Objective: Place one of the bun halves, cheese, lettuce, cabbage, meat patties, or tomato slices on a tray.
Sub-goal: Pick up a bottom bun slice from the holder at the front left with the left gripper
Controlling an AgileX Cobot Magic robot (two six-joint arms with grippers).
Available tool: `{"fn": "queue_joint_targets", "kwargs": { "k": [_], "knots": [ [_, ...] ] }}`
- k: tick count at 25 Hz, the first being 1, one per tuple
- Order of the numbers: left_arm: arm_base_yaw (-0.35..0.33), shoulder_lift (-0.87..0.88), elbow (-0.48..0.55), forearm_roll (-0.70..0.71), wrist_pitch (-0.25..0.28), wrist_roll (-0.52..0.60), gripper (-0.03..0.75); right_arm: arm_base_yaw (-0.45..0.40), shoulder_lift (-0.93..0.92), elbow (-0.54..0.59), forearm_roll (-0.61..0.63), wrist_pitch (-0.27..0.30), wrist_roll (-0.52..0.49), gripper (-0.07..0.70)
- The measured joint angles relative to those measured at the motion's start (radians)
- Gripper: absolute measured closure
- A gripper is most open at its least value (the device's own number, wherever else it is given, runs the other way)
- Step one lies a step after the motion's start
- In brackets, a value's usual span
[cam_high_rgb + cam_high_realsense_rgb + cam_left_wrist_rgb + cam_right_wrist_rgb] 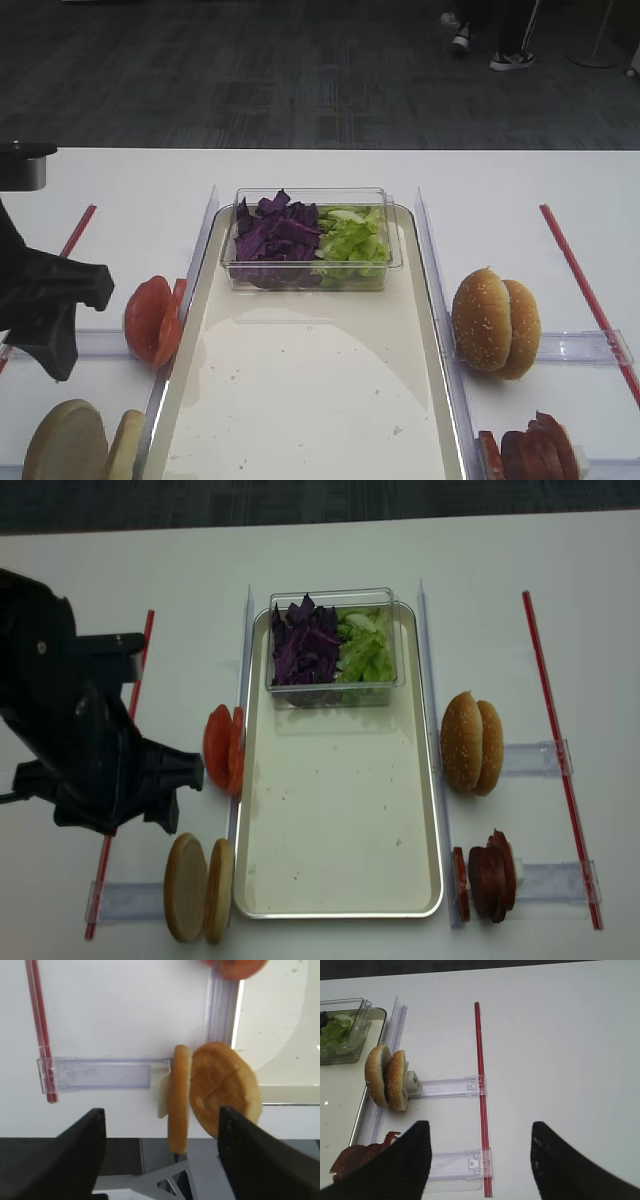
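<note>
1. The left hand (160,1155) is seen spread wide, nothing held between its fingers (75,1155); it hangs above the table (330,170) edge.
2. The right hand (480,1160) is likewise spread and holds nothing.
3. Just ahead of the left hand, two bun halves (198,888) stand on edge against a clear holder (100,1073); whether the fingers touch them cannot be told from the wrist view.
4. Beyond the bun halves, tomato slices (224,748) stand beside the tray (340,810).
5. The tray lies to the inner side of the left hand, its floor mostly bare; a clear tub (310,240) with cabbage (305,645) and lettuce (365,652) sits at its far end.
6. Ahead and inward of the right hand stand sesame buns (386,1077); the meat patties (488,875) lie close to its inner finger.
</note>
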State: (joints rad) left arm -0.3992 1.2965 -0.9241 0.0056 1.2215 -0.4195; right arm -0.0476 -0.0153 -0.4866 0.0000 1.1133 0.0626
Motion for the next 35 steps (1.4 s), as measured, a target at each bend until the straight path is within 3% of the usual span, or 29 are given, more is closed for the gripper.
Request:
{"fn": "queue_joint_targets", "kwargs": {
  "k": [10,20,35],
  "knots": [
    [-0.208,0.004,-0.037,0.028,0.0,-0.174,0.261,0.0,0.0,0.0,0.0,0.004,0.0,0.169],
    [-0.323,0.007,-0.045,0.082,0.0,-0.337,0.266,0.0,0.0,0.0,0.0,0.004,0.0,0.169],
    [-0.457,0.158,-0.083,0.102,-0.005,-0.423,0.266,0.0,0.0,0.0,0.0,0.004,0.0,0.169]
  ]
}}
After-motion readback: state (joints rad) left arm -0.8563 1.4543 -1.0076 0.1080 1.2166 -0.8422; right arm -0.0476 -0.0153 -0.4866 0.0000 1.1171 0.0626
